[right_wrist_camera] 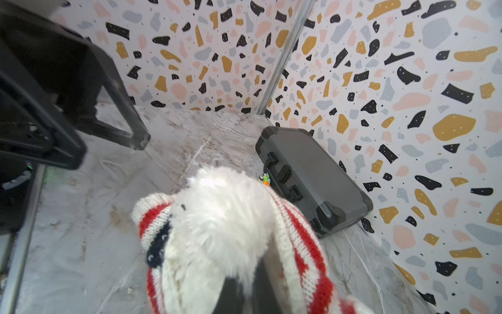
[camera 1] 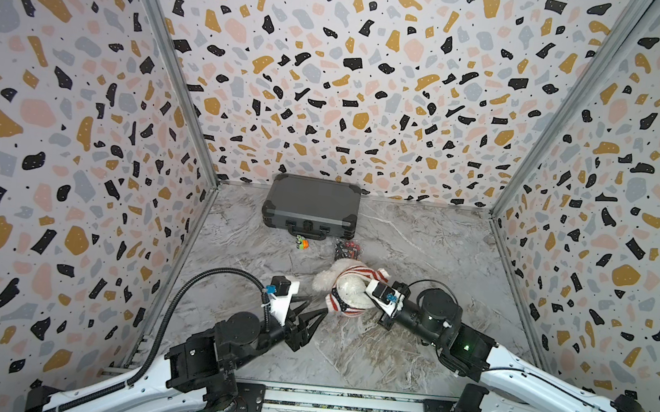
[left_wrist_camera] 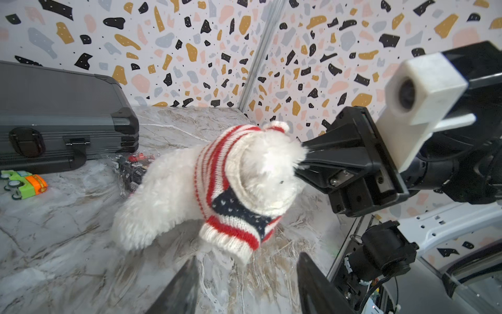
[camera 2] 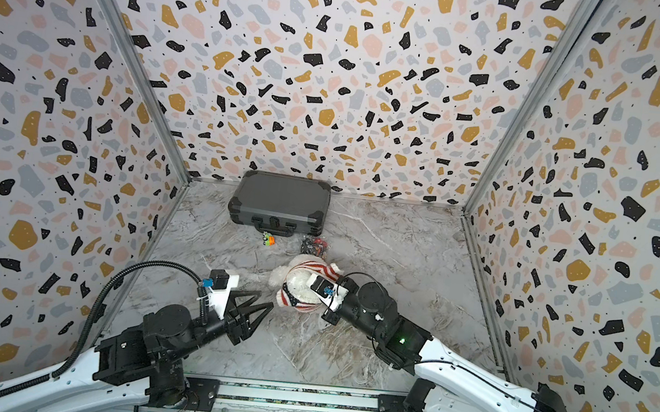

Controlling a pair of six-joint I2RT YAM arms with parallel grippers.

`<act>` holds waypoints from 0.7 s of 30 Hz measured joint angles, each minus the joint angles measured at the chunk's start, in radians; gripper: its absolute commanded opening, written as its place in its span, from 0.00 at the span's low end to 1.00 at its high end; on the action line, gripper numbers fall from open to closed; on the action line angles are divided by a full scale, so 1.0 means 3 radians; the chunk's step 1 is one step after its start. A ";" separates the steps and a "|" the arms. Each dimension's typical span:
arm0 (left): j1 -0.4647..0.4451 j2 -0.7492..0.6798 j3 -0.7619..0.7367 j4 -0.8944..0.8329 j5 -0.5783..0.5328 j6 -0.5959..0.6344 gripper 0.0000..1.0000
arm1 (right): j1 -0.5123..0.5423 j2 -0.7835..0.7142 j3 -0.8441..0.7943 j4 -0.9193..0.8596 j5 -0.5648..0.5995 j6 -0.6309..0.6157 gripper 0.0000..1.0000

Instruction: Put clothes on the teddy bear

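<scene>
The teddy bear (camera 1: 322,281) (camera 2: 280,275) is held up above the marble table, white and fluffy. A red-and-white striped knit sweater (left_wrist_camera: 214,163) with a navy patch is bunched around its head, and one dark eye shows (right_wrist_camera: 225,217). My right gripper (right_wrist_camera: 251,288) is shut on the fur of the bear's head inside the sweater opening; it also shows in the left wrist view (left_wrist_camera: 300,160). The left gripper (camera 1: 315,306) (left_wrist_camera: 247,257) is open and holds nothing. Its tips sit just short of the sweater's ribbed hem (left_wrist_camera: 231,242).
A shut grey case (camera 1: 311,205) lies flat at the back wall. A green-and-orange toy car (camera 1: 301,242) and a clear bag of small dark and red pieces (camera 1: 346,249) lie between the case and the bear. Patterned walls close three sides.
</scene>
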 measured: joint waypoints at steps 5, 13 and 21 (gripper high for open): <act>0.0000 -0.0023 -0.0093 0.0010 -0.0067 -0.0310 0.39 | 0.0001 -0.0081 -0.0114 0.0056 -0.0282 0.0006 0.00; 0.0005 -0.0092 -0.0139 0.0161 -0.0122 -0.0699 0.33 | -0.0037 -0.0210 -0.0342 0.0301 -0.0619 0.0010 0.00; 0.0005 0.0107 -0.0345 0.0563 0.0137 -0.0918 0.31 | -0.0140 -0.0355 -0.0465 0.0622 -0.0941 0.0080 0.00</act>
